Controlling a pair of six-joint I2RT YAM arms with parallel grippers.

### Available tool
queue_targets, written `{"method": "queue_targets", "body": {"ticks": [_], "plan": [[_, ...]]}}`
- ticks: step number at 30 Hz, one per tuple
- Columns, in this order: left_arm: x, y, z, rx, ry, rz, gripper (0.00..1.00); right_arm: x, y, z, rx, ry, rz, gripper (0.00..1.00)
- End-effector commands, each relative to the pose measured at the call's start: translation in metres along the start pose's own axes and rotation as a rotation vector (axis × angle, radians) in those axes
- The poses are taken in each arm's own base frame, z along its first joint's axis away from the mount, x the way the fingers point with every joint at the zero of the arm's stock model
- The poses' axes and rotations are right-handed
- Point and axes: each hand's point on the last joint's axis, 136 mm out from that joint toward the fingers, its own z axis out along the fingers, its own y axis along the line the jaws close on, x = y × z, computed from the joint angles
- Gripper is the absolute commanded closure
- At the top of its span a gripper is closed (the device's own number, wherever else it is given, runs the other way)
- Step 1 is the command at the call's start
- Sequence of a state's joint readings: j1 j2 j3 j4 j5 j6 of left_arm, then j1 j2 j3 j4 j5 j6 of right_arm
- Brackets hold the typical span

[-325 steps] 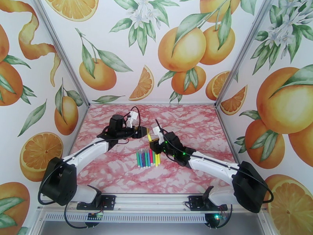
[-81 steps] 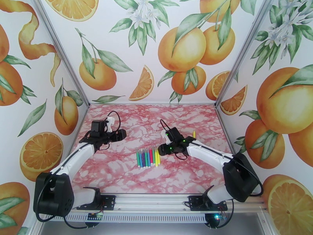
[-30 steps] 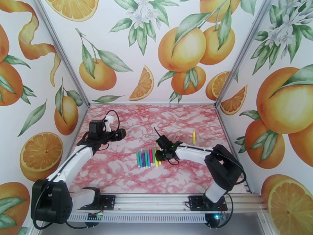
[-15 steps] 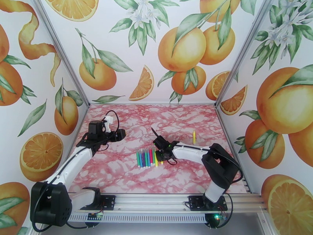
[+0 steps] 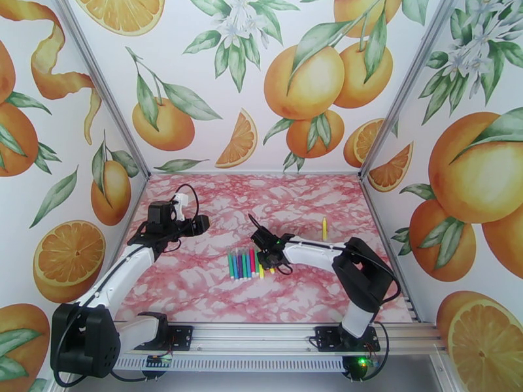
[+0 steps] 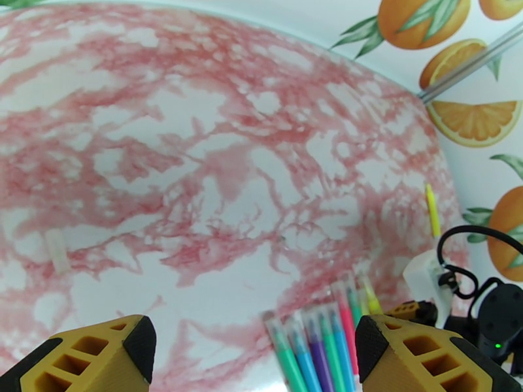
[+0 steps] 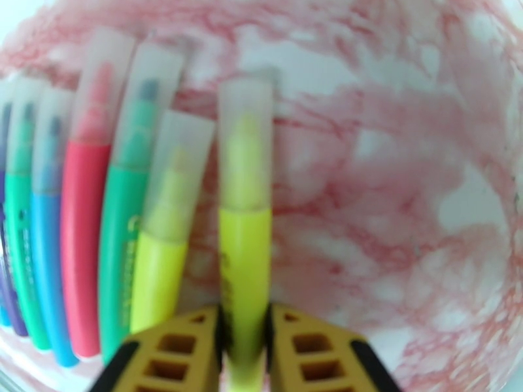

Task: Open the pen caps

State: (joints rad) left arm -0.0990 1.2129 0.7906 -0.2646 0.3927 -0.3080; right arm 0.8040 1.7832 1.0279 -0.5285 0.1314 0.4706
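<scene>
Now, right pincer (image 7: 243, 347) clamped on yellow pen (image 7: 245, 256), clear cap (image 7: 245, 132) ahead, left pincer (image 6: 253, 338) wide.

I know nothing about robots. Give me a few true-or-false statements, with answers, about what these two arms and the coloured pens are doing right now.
1. The right gripper is clamped on a yellow marker. True.
2. That marker's frosted clear plastic cap is off. False: the cap sits on the marker's tip.
3. The left gripper holds a green marker. False: its jaws are wide open and empty, above the pink marbled table.
4. A thin yellow pen lies alone, apart from the row of coloured markers. True.
</scene>
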Motion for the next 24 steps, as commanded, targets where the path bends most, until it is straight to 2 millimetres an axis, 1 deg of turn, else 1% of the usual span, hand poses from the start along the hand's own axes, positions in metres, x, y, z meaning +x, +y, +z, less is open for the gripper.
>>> {"method": "queue_targets", "body": {"ticks": [1,5,9,14,17,19,21,24], "plan": [[-0.002,-0.007,0.002,0.040,-0.012,0.018,0.16,0.003,-0.021,0.006,0.085,-0.004,-0.009,0.78],[-0.003,-0.017,0.003,0.079,-0.011,0.033,0.16,-0.009,-0.017,-0.007,0.051,-0.066,-0.014,0.80],[-0.007,-0.031,0.005,0.133,-0.019,0.050,0.16,-0.020,-0.016,-0.020,0.012,-0.130,-0.013,0.81],[-0.005,-0.051,0.013,0.201,0.011,0.076,0.16,-0.036,-0.006,-0.043,-0.089,-0.236,-0.026,0.81],[-0.001,-0.072,0.018,0.283,0.031,0.096,0.16,-0.046,0.004,-0.060,-0.163,-0.307,-0.034,0.82],[0.003,-0.094,0.019,0.378,0.052,0.122,0.17,-0.055,0.014,-0.075,-0.227,-0.362,-0.036,0.82],[0.006,-0.110,0.019,0.425,0.063,0.145,0.17,-0.061,0.025,-0.089,-0.296,-0.407,-0.045,0.82],[0.007,-0.128,0.019,0.467,0.069,0.162,0.17,-0.069,0.035,-0.108,-0.376,-0.477,-0.056,0.82]]}}
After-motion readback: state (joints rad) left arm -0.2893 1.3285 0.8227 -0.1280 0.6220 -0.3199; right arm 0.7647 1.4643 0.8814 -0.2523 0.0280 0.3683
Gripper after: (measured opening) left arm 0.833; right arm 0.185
